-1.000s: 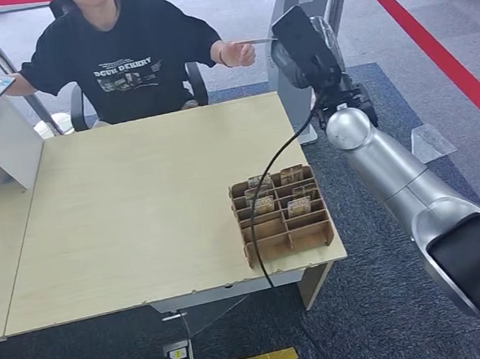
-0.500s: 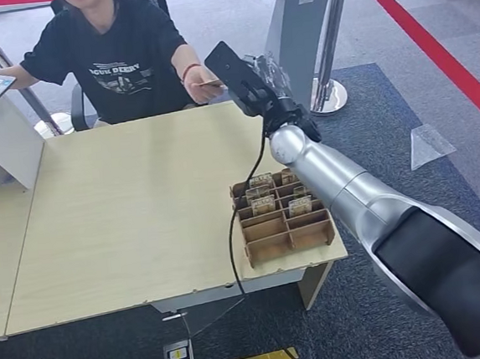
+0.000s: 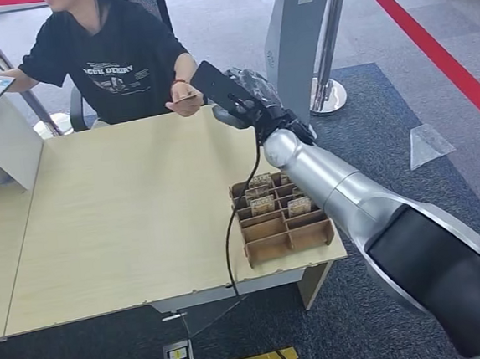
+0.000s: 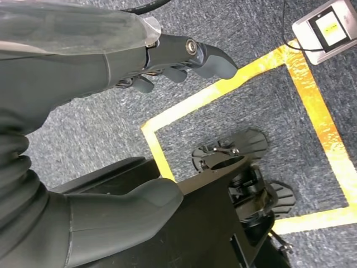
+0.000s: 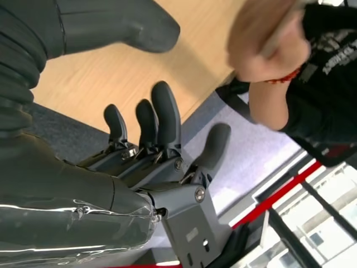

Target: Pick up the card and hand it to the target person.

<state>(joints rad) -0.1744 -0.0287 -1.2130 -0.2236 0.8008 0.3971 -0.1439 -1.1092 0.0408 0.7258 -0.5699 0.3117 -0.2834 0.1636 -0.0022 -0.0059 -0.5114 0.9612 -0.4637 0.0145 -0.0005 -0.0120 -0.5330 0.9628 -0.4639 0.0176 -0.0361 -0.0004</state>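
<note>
Two hands meet at the upper middle of the head view: the robot's right hand [image 3: 243, 95], stretched over the far edge of the counter [image 3: 119, 207], and the person's hand [image 3: 186, 100] just beside it. The card [image 3: 182, 98] appears to lie in the person's hand, a thin pale strip; in the right wrist view a pale edge [image 5: 278, 33] shows in that fist. The right hand's fingers [image 5: 162, 120] stand apart and hold nothing, so I judge the handover done. Doing the remaining step well means drawing the arm back slowly and clear of the sleeve, above the card rack [image 3: 282, 214] at the counter's near right.

The left hand [image 4: 126, 111] hangs over the floor, fingers together and empty. The card's face is too small to read, and the right hand's palm is hidden in the head view.
</note>
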